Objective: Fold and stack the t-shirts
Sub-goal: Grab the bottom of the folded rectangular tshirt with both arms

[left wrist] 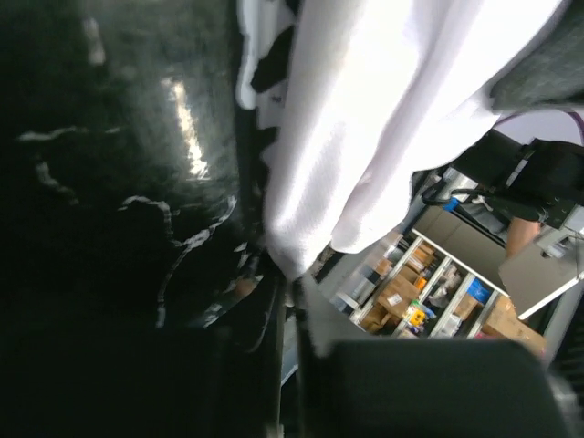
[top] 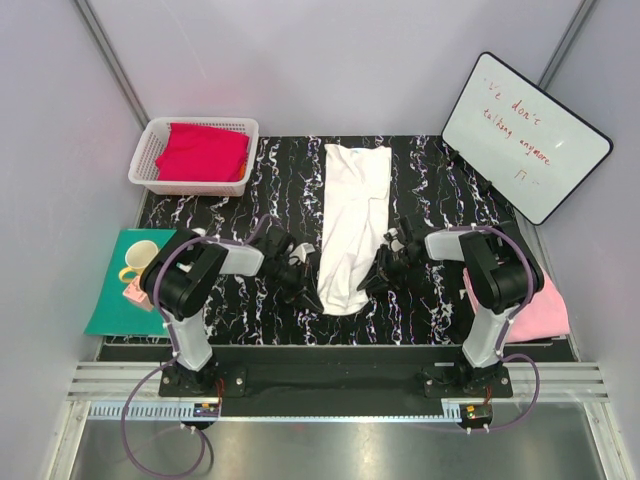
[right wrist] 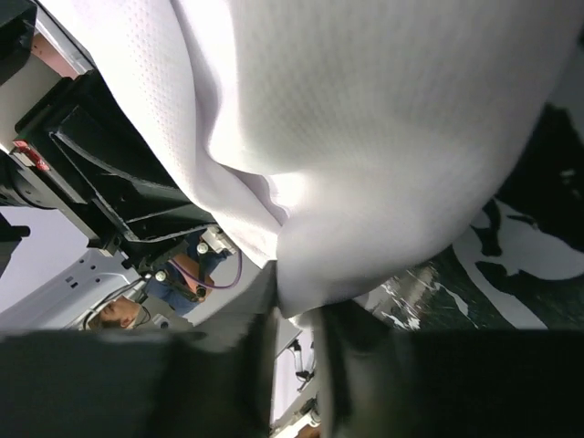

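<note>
**Two-arm rig at the near end of a folded strip, seen from above and from both wrists.**

- **Black, white-veined marble-patterned table top** (top: 430, 170): carries the work ahead of both pincers.
- **White cloth t-shirt** (top: 352, 215): folded into a long narrow strip that lies between the two pincers. Its long axis runs straight away from them toward the far edge, and only its rounded near end is level with them.
- **White perforated plastic basket** (top: 143, 165): far ahead and outboard of the left pincer. It holds the crimson red cloth t-shirt (top: 200, 152).
- **Flat teal-green mat** (top: 110, 305): outboard of the left arm.
- **Pale pink cloth t-shirt** (top: 540, 305): outboard of and behind the right pincer, partly hidden by that arm.
- **Left pincer** (top: 303, 287): at the strip's near left corner. In its wrist view the jaws stand almost together, with a pinch of white hem drawn down between them.
- **Right pincer** (top: 382, 268): in the mirrored place at the near right corner. Its jaws are likewise narrowed on a tuck of white cloth, which bulges above them.

**Reading.** Each arm is as near its own corner as the other, so neither leads. The step in hand appears to be the crosswise fold. For that, the gripped near end must travel forward from the pincers along the strip's long axis toward the far end. Both pincers would need to keep level so the strip does not skew. Neither the crimson nor the pink shirt lies stacked with the white one.
</note>
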Controlling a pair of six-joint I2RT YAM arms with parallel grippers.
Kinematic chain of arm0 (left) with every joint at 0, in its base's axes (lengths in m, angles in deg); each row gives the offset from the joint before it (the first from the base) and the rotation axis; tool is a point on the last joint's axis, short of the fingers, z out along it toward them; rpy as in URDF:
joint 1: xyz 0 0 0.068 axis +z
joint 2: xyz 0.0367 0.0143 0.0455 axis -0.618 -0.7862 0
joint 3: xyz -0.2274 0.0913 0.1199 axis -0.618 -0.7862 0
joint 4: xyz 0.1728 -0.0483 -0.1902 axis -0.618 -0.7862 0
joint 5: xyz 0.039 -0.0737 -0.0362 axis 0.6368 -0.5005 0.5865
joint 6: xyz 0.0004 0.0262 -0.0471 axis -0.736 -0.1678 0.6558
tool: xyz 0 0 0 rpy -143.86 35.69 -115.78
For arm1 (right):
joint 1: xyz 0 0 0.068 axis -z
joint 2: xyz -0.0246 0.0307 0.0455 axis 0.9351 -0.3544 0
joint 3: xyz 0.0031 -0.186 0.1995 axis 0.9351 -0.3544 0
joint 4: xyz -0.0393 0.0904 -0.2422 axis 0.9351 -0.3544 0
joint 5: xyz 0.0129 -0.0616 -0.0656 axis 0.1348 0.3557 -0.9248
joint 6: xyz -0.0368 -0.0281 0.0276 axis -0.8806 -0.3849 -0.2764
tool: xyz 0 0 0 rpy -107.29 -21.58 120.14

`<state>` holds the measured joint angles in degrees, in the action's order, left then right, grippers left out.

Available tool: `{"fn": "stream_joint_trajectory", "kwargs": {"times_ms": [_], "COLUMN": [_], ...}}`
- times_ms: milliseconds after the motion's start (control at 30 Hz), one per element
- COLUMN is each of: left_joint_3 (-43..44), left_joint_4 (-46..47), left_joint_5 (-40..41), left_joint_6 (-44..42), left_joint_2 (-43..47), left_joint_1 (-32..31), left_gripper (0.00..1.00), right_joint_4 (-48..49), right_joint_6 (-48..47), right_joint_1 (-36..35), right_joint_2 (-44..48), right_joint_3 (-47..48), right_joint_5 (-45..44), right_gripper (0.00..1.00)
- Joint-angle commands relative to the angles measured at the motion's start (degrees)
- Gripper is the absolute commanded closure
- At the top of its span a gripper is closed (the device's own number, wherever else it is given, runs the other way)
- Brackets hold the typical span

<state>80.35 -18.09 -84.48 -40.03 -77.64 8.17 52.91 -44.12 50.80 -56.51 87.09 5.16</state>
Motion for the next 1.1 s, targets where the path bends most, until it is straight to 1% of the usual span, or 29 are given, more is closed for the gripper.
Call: {"fn": "stream_joint_trajectory", "kwargs": {"times_ms": [0, 33, 100, 133, 267, 500, 800, 1067], "left_joint_3": [1.48, 2.00, 2.27, 2.62, 1.83, 1.21, 1.13, 3.76], "left_joint_4": [0.87, -0.36, -2.90, -4.05, -6.96, -13.45, -16.71, -22.16], "left_joint_5": [5.93, 6.80, 8.03, 9.52, 10.94, 12.60, 12.96, 16.12], "left_joint_6": [-0.75, -0.93, -1.72, -1.98, -2.86, -6.64, -7.52, -9.54], "left_joint_2": [-1.69, -1.51, -0.81, -0.11, 1.48, 3.76, 2.80, 1.31], "left_joint_1": [-0.06, 0.03, 0.20, 0.73, 2.75, 4.25, 4.33, 4.33], "left_gripper": [1.00, 1.00, 1.00, 1.00, 1.00, 1.00, 1.00, 1.00], "right_joint_4": [-6.78, -7.65, -11.25, -15.01, -21.09, -24.71, -28.49, -31.57], "right_joint_6": [3.03, 2.16, 0.06, -1.00, -5.22, -8.65, -12.52, -15.77], "right_joint_1": [-0.37, -0.37, -0.37, -0.37, -0.37, -0.37, -0.37, -0.37], "right_joint_2": [-4.35, -4.35, -4.17, -4.61, -6.19, -8.04, -10.24, -12.08], "right_joint_3": [-1.47, -1.29, -0.33, 0.28, 3.01, 4.07, 5.56, 7.23], "right_joint_5": [-0.30, -0.56, -1.96, -2.67, -5.40, -8.91, -12.43, -17.88], "right_gripper": [0.82, 0.88, 0.92, 0.96, 1.00, 1.00, 1.00, 1.00]}}
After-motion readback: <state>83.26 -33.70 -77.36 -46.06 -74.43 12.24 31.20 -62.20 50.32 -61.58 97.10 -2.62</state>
